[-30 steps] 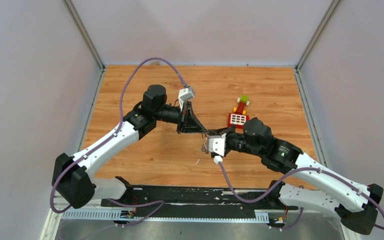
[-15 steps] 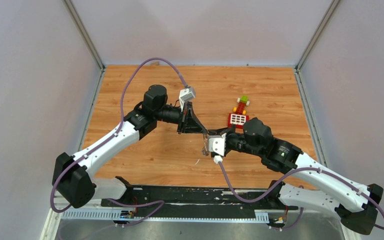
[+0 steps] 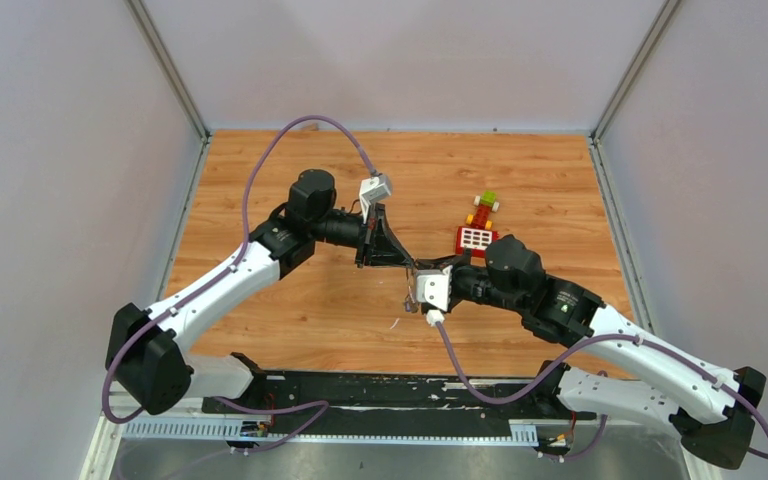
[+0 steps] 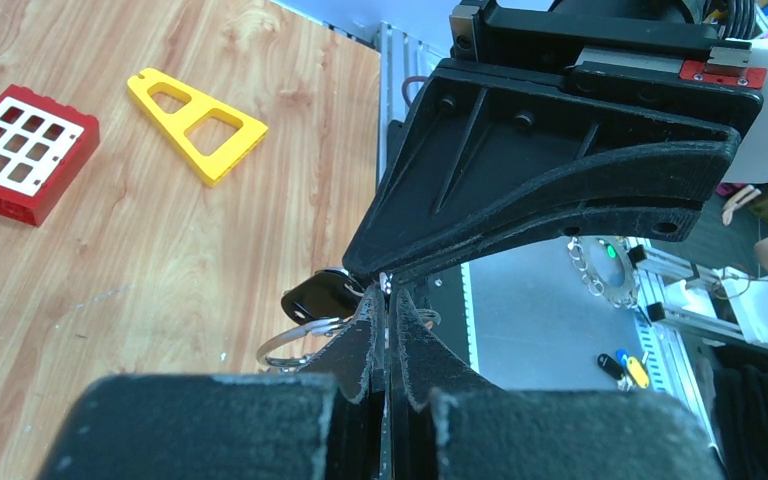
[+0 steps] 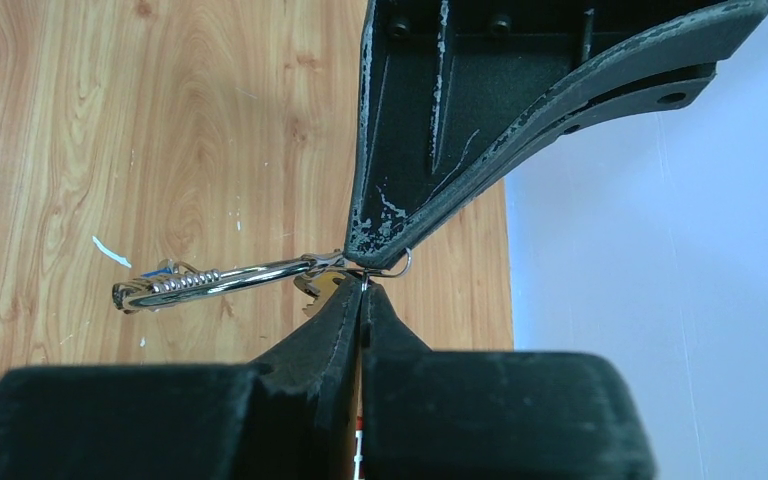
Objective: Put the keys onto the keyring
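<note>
A desk (image 3: 320, 320) with a warm orange-brown wood-grain top fills the middle of the scene. Plain pale lilac-grey walls (image 3: 400, 60) close it in on the left, far and right sides, joined at the far corners by slim metal posts (image 3: 167, 65). Along the near edge runs a black rail (image 3: 360, 385), then a strip of bare grey metal (image 3: 410, 460). The light is soft and even, with faint shadows.

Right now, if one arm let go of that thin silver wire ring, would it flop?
Likely stiff: the thin silver wire ring holds a round outline while pinched. Its shiny metal looks slippery, so it might twist in the jaws. The small black-headed key would probably dangle.
</note>
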